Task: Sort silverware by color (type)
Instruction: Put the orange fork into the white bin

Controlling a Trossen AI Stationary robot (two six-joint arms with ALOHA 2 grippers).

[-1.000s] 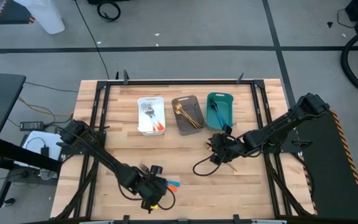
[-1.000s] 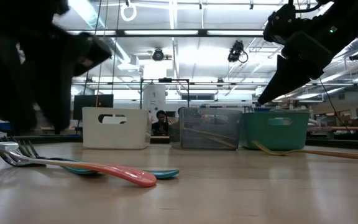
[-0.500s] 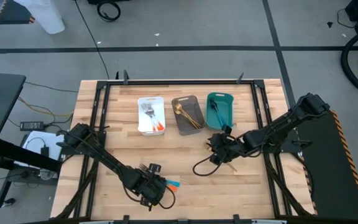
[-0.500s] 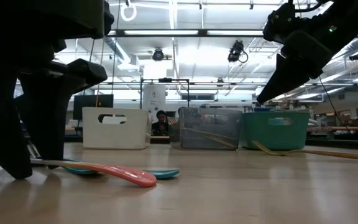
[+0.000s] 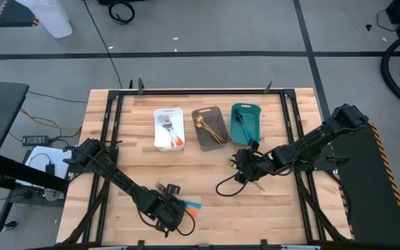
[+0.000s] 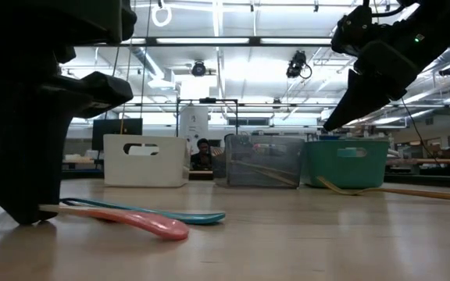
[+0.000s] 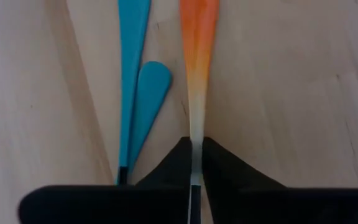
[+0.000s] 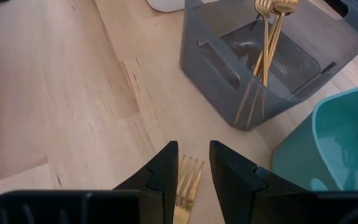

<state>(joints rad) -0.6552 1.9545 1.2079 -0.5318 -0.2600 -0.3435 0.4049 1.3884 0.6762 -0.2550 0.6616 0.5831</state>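
Note:
My left gripper point(image 5: 167, 210) is down at the table's near edge, shut on an orange-handled utensil point(image 7: 199, 37). Two blue handles point(image 7: 134, 68) lie flat beside it; the low view shows the orange handle point(image 6: 135, 222) in front of a blue one point(image 6: 190, 216). In the low view their heads are hidden by the gripper. My right gripper point(image 5: 245, 169) hangs open above a gold fork point(image 8: 188, 182) that lies on the table in front of the teal bin. Its fingers stand on either side of the fork's tines without touching. My left gripper pinches the orange utensil between its two fingertips at the pale neck of the handle point(image 7: 196, 127), coming down from above. The orange free end point(image 6: 170, 229) lies on the table, pointing away from the gripper toward the table's right.
Three bins stand in a row at the far side: white point(image 5: 168, 129) with orange-handled pieces, grey point(image 5: 209, 128) with gold ones, teal point(image 5: 246, 123) with blue ones. A black cable loops on the table by my right arm point(image 5: 224, 186). Bare wood lies between the two grippers.
My left gripper has come down to the table over the head ends of the utensils, covering the fork heads that showed before in the low view. The orange handle has shifted slightly toward the near edge, away from the blue one.

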